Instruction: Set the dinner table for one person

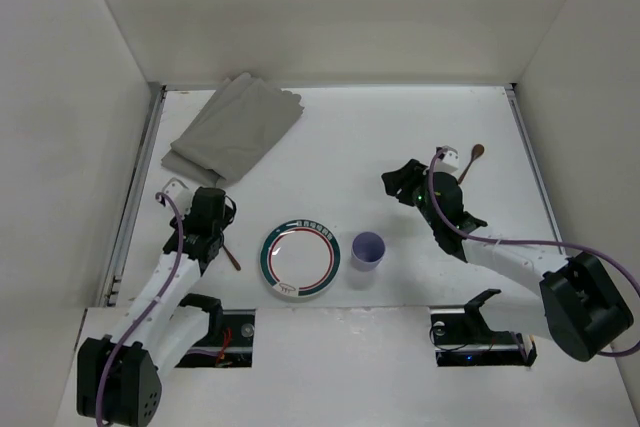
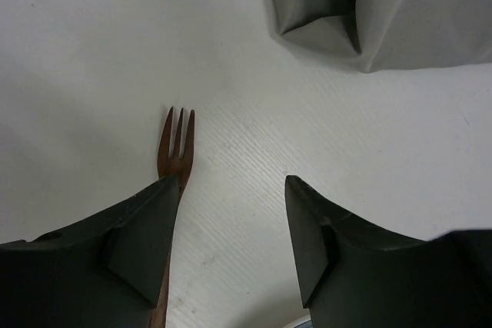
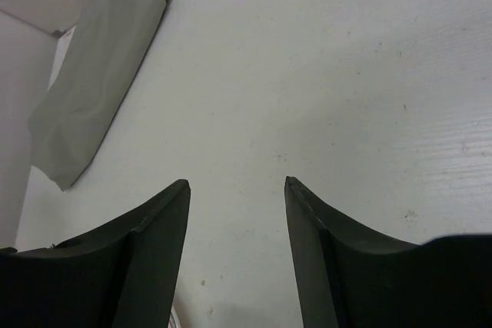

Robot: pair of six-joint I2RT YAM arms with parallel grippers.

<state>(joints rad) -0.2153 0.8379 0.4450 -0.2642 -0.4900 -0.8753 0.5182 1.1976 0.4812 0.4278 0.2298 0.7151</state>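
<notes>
The dinner table (image 1: 380, 137) is the large white surface. A white plate with a green and red rim (image 1: 300, 260) sits near the front, with a purple cup (image 1: 368, 249) just to its right. A wooden fork (image 2: 175, 147) lies flat on the table left of the plate, and its handle shows in the top view (image 1: 233, 257). My left gripper (image 1: 210, 205) is open over the fork; in the left wrist view (image 2: 231, 182) its left finger covers the handle. A wooden spoon (image 1: 470, 162) lies at the right. My right gripper (image 1: 395, 182) is open and empty above bare table (image 3: 236, 182).
A folded grey cloth (image 1: 235, 127) lies at the back left; it also shows in the left wrist view (image 2: 400, 13) and the right wrist view (image 3: 100, 74). White walls enclose the table on three sides. The arm bases stand at the near edge.
</notes>
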